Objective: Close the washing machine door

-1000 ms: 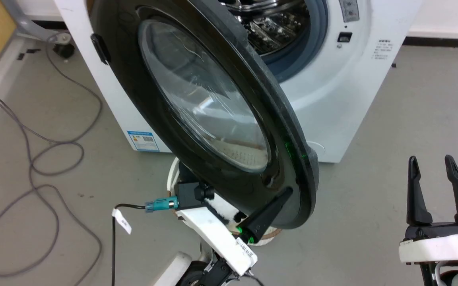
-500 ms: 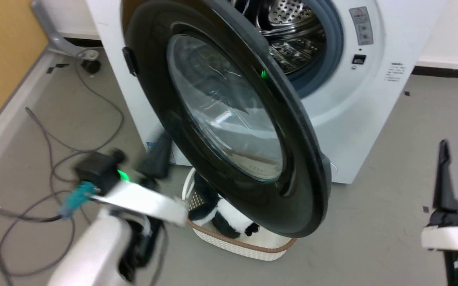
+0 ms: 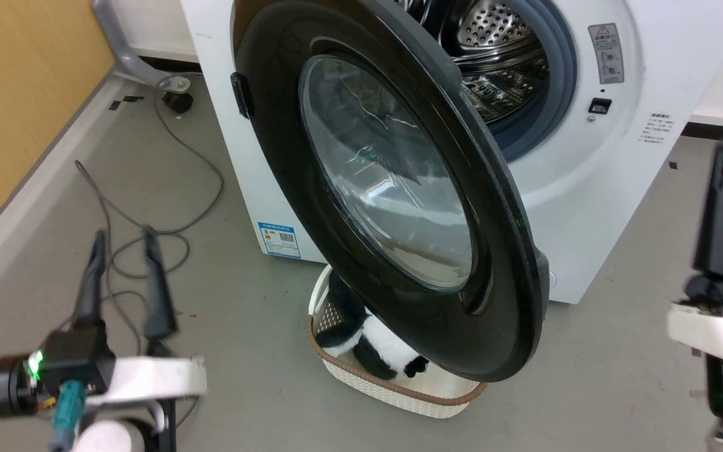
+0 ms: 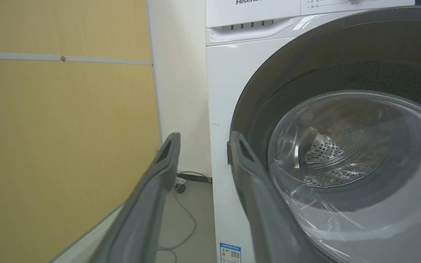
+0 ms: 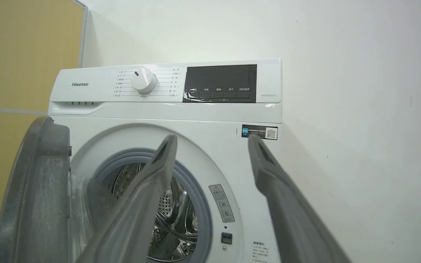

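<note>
My left pincer (image 3: 123, 237) hangs low on my left over the plain grey floor (image 3: 261, 351). Its two long dark fingers are parted with a moderate gap and there is nothing between them. My right pincer (image 5: 212, 140) is raised at my far right. Its fingers are spread wider and are also empty, and they frame the white front-loading washing machine (image 3: 594, 207) from that wrist's camera.

The large round glossy black washing machine door (image 3: 386, 188), with a bulging clear glass window at its centre, stands open. It is hinged on the machine's left side and swung out towards me, with its free edge nearest me and tilted across the front. Neither pincer touches it, and the left one is well apart from it.

Behind the door I see the perforated steel drum (image 3: 499, 44) inside its grey rubber rim (image 3: 556, 107). Under the door's lower edge a white woven basket with a brown rim (image 3: 399, 402) sits on the floor just in front of the machine. A black-and-white plush toy (image 3: 386, 351) lies in it.

A thin grey cable (image 3: 217, 172) loops over the floor to the left of the machine, near a yellow wood-panel wall (image 3: 16, 100). From my right wrist I can also see the round white dial (image 5: 143, 80) and the dark display panel (image 5: 219, 83) along the machine's top.
</note>
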Robot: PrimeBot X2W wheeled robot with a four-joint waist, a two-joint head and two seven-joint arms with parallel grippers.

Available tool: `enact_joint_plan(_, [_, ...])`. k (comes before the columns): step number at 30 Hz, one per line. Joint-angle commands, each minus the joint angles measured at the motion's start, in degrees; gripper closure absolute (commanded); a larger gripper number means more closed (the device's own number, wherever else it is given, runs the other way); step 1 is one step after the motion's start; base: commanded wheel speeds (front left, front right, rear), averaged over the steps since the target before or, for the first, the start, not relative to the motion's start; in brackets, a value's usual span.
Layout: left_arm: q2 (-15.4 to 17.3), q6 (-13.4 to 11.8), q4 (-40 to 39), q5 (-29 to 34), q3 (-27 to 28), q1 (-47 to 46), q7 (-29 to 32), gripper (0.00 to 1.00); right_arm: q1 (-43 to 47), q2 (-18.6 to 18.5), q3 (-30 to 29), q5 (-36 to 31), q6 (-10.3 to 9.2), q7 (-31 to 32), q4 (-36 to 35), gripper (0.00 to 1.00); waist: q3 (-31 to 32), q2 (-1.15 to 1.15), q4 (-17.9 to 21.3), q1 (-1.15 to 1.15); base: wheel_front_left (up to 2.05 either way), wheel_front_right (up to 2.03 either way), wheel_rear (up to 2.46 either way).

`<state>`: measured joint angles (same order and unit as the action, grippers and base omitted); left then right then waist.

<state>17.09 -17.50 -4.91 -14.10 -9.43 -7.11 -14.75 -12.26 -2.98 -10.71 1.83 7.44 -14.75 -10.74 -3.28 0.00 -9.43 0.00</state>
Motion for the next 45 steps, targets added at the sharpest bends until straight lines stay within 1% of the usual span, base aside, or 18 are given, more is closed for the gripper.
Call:
enact_joint_plan(1, [-0.7, -0.2, -0.3, 0.7, 0.7, 1.6, -0.2, 0.00, -1.4, 0.1, 1.5, 0.9, 0.05, -0.2, -1.4, 0.00, 0.0, 0.00, -0.3, 0.00, 0.00, 0.00, 0.00])
enact_joint_plan(4, [-1.3, -0.5, -0.2, 3.1, 1.8, 4.0, -0.2, 0.00, -2.9, 0.0, 6.8, 2.4, 0.05, -0.2, -4.1, 0.00, -0.1, 0.00, -0.6, 0.00, 0.00, 0.00, 0.00])
enact_joint_plan(7, [-2.4, -0.8, -0.2, 4.8, 2.7, 6.1, -0.2, 0.00, -4.1, -0.8, 11.2, 3.7, 0.05, -0.2, -6.9, 0.00, 0.0, 0.00, -0.9, 0.00, 0.00, 0.00, 0.00])
enact_joint_plan(9, [-2.9, -0.6, 0.0, 5.5, 3.3, 7.3, -0.2, 0.00, -4.8, -2.2, 14.5, 5.0, 0.05, -0.2, -8.4, 0.00, 0.1, 0.00, -1.2, 0.00, 0.00, 0.00, 0.00])
enact_joint_plan(10, [-3.3, -0.3, 0.0, 5.7, 3.5, 7.7, -0.2, 0.00, -5.1, -2.9, 16.1, 5.6, 0.05, -0.2, -9.1, 0.13, 0.1, 0.00, -1.3, 0.00, 0.00, 0.00, 0.00])
enact_joint_plan(11, [-3.7, -0.1, -0.1, 5.7, 3.9, 8.2, -0.2, 0.00, -5.3, -3.5, 17.6, 6.6, 0.05, -0.2, -9.5, 0.67, 0.1, 0.00, -1.4, 0.00, 0.00, 0.00, 0.00])
enact_joint_plan(12, [-4.1, 0.2, -0.1, 5.8, 4.2, 8.7, -0.2, 0.00, -5.5, -4.2, 19.1, 7.5, 0.05, -0.2, -9.9, 0.91, 0.1, 0.00, -1.6, 0.00, 0.00, 0.00, 0.00])
enact_joint_plan(13, [-4.4, 0.6, -0.1, 5.9, 4.4, 9.1, -0.2, 0.00, -5.7, -5.1, 20.8, 8.3, 0.05, -0.2, -10.1, 1.00, 0.1, 0.00, -1.7, 0.00, 0.00, 0.00, 0.00])
enact_joint_plan(16, [-5.2, 1.6, 0.0, 6.5, 5.0, 9.7, -0.2, 0.00, -5.6, -7.7, 25.9, 11.1, 0.05, -0.2, -10.0, 1.00, 0.2, 0.00, -1.9, 0.00, 0.00, 0.00, 0.00])
enact_joint_plan(19, [-6.1, 2.2, 0.1, 7.2, 5.7, 9.9, -0.2, 0.00, -4.8, -10.7, 31.0, 13.0, 0.05, -0.2, -7.9, 1.00, 0.4, 0.00, -1.9, 0.00, 0.00, 0.00, 0.00])
enact_joint_plan(22, [-6.8, 2.9, 0.2, 8.0, 6.0, 9.9, -0.2, 0.00, -4.1, -14.1, 35.8, 12.6, 0.05, -0.2, -4.4, 1.00, 0.4, 0.00, -1.8, 0.00, 0.00, 0.00, 0.00])
enact_joint_plan(27, [-8.0, 3.7, 0.4, 9.3, 6.2, 9.4, -0.2, 0.00, -2.2, -17.1, 39.6, 11.5, 0.05, -0.2, 2.0, 1.00, 0.0, 0.00, -1.6, 0.00, 0.00, 0.00, 0.00])
enact_joint_plan(32, [-8.8, 4.7, 0.8, 10.3, 6.2, 8.6, -0.2, 0.00, -0.2, -19.4, 40.3, 11.8, 0.05, -0.2, 8.0, 1.00, -1.1, 0.00, -1.2, 0.00, 0.00, 0.00, 0.00])
enact_joint_plan(36, [-9.3, 5.1, 1.2, 11.0, 6.4, 8.0, -0.2, 0.00, 0.2, -20.5, 39.2, 12.3, 0.05, -0.2, 11.8, 1.00, -2.0, 0.00, -0.8, 0.00, 0.00, 0.00, 0.00])
enact_joint_plan(41, [-9.7, 5.5, 1.6, 11.7, 6.6, 7.2, -0.2, 0.00, 0.0, -20.3, 36.3, 13.4, 0.05, -0.2, 15.1, 1.00, -3.3, 0.00, -0.4, 0.00, 0.00, 0.00, 0.00])
enact_joint_plan(45, [-10.1, 5.9, 1.9, 12.1, 6.2, 6.1, -0.2, 0.00, -1.2, -19.8, 32.3, 13.5, 0.05, -0.2, 17.9, 1.00, -4.6, 0.00, -0.4, 0.00, 0.00, 0.00, 0.00])
